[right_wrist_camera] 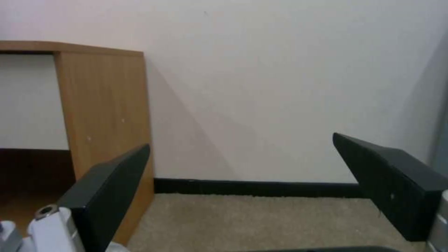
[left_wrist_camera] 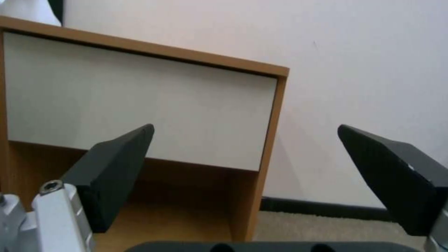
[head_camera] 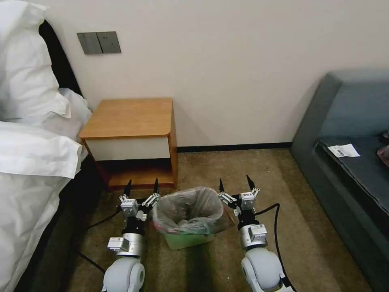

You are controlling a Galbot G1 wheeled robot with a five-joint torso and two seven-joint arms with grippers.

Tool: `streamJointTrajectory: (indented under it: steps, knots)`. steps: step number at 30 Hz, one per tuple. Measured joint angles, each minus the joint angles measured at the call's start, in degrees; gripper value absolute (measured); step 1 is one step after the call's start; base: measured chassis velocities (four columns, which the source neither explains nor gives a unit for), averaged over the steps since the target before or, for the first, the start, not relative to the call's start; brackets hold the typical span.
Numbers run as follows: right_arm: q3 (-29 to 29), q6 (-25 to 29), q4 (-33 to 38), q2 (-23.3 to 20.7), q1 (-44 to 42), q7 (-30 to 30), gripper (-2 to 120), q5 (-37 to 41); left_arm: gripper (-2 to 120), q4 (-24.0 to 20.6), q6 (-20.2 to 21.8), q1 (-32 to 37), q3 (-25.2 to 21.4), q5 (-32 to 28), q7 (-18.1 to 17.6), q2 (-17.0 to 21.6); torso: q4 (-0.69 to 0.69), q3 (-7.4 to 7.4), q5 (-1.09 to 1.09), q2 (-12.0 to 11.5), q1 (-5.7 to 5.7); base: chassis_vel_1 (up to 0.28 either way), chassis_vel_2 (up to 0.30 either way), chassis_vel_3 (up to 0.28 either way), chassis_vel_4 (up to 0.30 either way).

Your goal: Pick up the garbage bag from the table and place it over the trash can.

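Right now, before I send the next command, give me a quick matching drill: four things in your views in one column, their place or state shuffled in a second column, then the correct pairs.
Things:
1. garbage bag
2. trash can
3. left gripper
4. table

Places or states:
A. against the wall, beside the bed, top bare
B. open, beside the bin on the table's side
C. on the carpet between the two grippers
D. draped in and over the bin's rim

Pairs: 1-D, 2-C, 3-B, 4-A

The right gripper is open too, on the bin's other side.
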Motion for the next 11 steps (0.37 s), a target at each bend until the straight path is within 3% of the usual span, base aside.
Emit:
streamJointTrajectory:
  steps: [11]
  knots:
    - [1.31, 1.15, 0.14, -0.73, -0.90, -0.60, 100, -1.14, 99, 0.99, 0.32, -0.51, -0.37, -0.59, 0.00, 0.41, 0.00, 0.00, 0.00, 0.00, 0.00, 0.000, 0.000, 0.000, 0.000]
